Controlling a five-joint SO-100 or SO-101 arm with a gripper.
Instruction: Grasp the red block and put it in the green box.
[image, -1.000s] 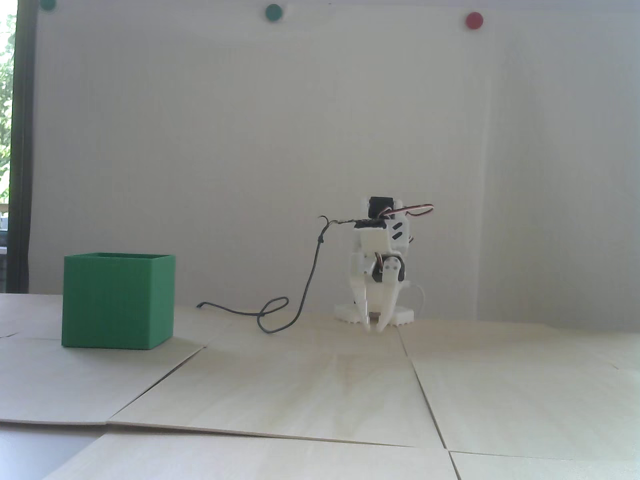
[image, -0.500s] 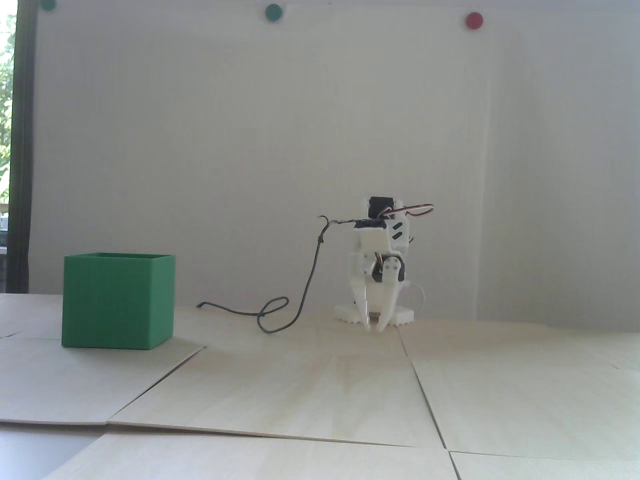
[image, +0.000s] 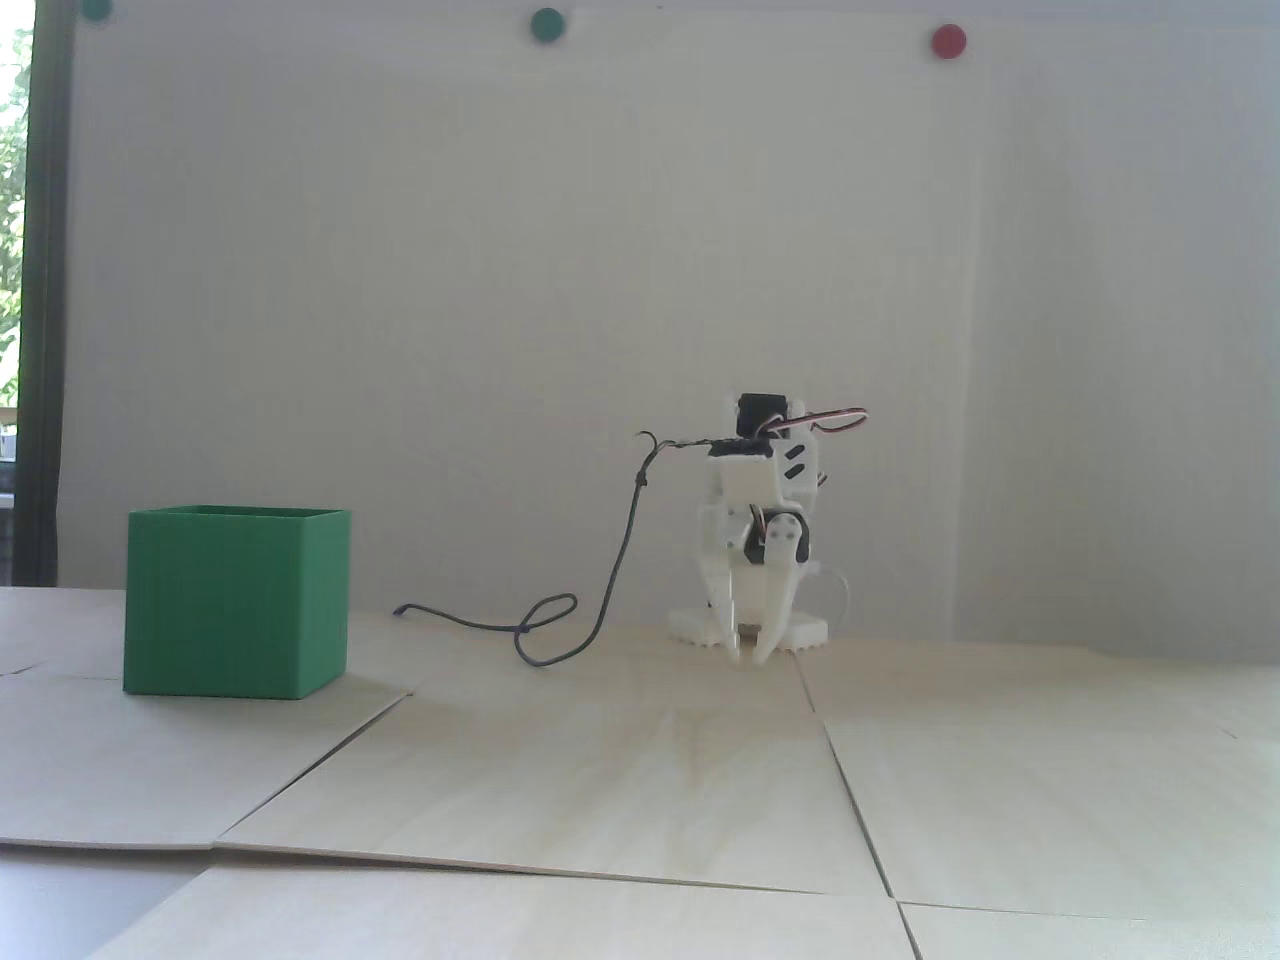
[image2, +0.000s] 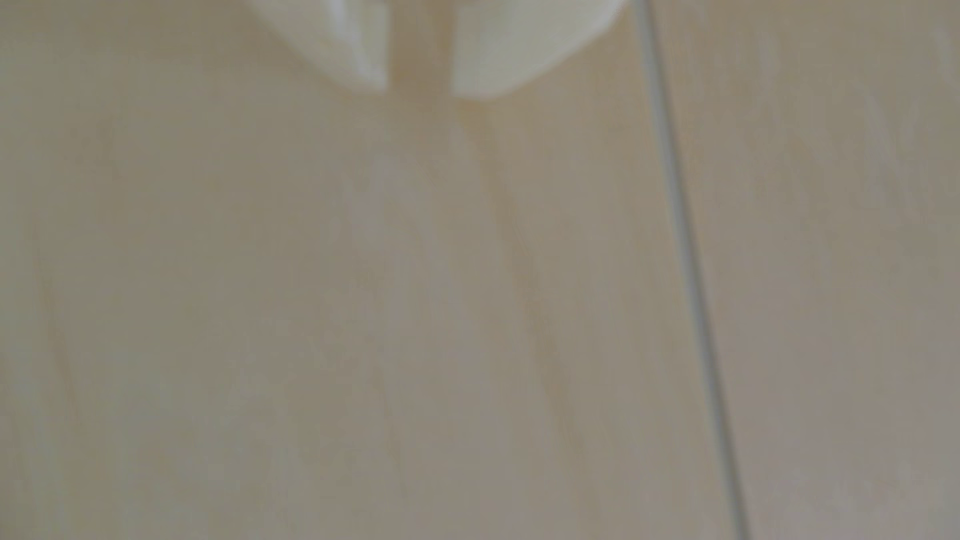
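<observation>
Pale wood panels (image: 640, 780) make up the table in the fixed view, and four seams between them can be counted. One green box (image: 236, 602) is seen at nine o'clock, upright, its base set on the panel. One white arm (image: 757, 500) is folded at centre, well apart from the box, with bare boards between them and at three o'clock. One gripper (image: 749, 658) is pointed down, its tips just above the wood, parted by a narrow gap with nothing held. One dark cable (image: 560, 625) is looped between arm and box. The red block is seen in neither view; its place cannot be told.

In the wrist view, two blurred white fingertips (image2: 358, 46) are shown at twelve o'clock, slightly apart, over bare wood. One seam (image2: 691, 270) is seen at three o'clock.
</observation>
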